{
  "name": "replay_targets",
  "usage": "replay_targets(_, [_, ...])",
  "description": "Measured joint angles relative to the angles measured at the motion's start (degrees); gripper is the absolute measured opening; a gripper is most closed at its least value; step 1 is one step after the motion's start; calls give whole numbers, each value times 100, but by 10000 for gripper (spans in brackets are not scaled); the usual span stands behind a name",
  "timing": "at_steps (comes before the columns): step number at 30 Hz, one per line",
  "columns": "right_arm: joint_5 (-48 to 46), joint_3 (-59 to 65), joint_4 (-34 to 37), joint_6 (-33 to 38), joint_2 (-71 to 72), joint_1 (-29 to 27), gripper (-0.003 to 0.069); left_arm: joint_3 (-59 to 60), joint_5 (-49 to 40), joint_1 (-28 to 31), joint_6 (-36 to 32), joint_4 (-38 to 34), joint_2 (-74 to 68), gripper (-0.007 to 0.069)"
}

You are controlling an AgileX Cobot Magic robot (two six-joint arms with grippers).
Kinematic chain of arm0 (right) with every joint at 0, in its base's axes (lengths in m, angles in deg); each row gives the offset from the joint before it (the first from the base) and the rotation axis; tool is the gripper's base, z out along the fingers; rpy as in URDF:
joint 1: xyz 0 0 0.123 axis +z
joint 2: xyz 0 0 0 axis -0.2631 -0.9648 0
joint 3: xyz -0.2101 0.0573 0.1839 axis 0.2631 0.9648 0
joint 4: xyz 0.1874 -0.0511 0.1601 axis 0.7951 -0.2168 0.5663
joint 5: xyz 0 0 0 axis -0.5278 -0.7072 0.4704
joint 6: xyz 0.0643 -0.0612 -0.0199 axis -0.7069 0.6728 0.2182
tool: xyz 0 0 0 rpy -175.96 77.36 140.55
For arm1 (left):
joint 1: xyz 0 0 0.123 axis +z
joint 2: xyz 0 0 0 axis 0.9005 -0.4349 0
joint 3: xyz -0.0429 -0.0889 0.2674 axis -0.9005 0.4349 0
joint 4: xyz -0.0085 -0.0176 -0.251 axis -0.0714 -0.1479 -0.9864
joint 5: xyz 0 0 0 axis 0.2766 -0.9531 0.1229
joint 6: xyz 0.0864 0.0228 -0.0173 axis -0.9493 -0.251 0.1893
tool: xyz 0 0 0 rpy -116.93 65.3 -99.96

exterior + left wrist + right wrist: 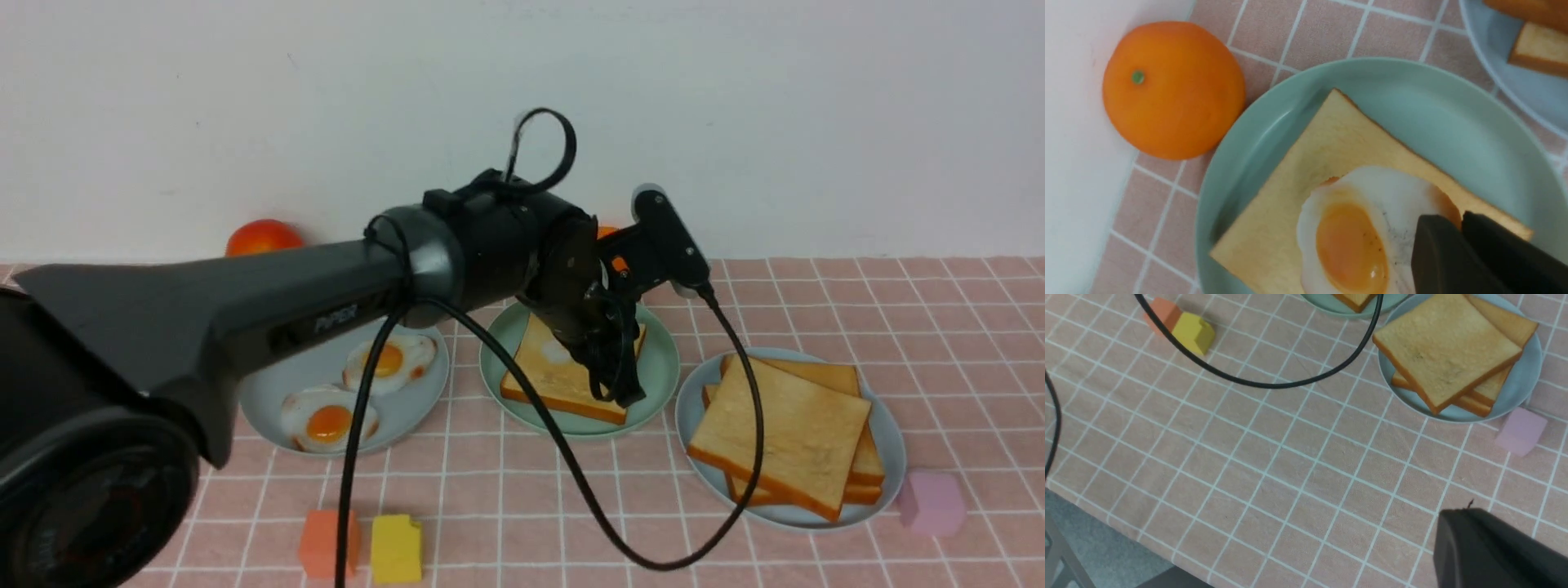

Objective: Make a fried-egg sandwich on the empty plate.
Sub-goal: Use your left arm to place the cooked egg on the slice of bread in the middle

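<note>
The mint-green plate [663,369] sits mid-table with one toast slice [543,374] on it. My left gripper [622,394] reaches over it from the left. In the left wrist view the gripper [1459,218] is shut on the browned edge of a fried egg [1355,241]. The egg lies on the toast [1290,204] inside the plate [1445,134]. My right gripper [1457,516] is shut and holds nothing, above bare tablecloth short of the toast stack [1445,347]; the front view does not show it.
A grey-blue plate [894,441] on the right holds stacked toast [784,429]. Another plate [269,400] on the left carries two eggs [390,361]. An orange [1171,87] touches the green plate's far side. Tomato [263,237], orange block [326,543], yellow block [396,547], pink block [931,502], looping cable [653,559].
</note>
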Motion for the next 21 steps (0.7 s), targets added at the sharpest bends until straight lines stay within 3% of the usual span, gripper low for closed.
replay_targets(9, [-5,0,21,-8,24,0,32,-24,443,0,-22,631,-74,64])
replay_targets(21, [-5,0,220,-8,24,0,32,-29,375,5,111,715,-327,64])
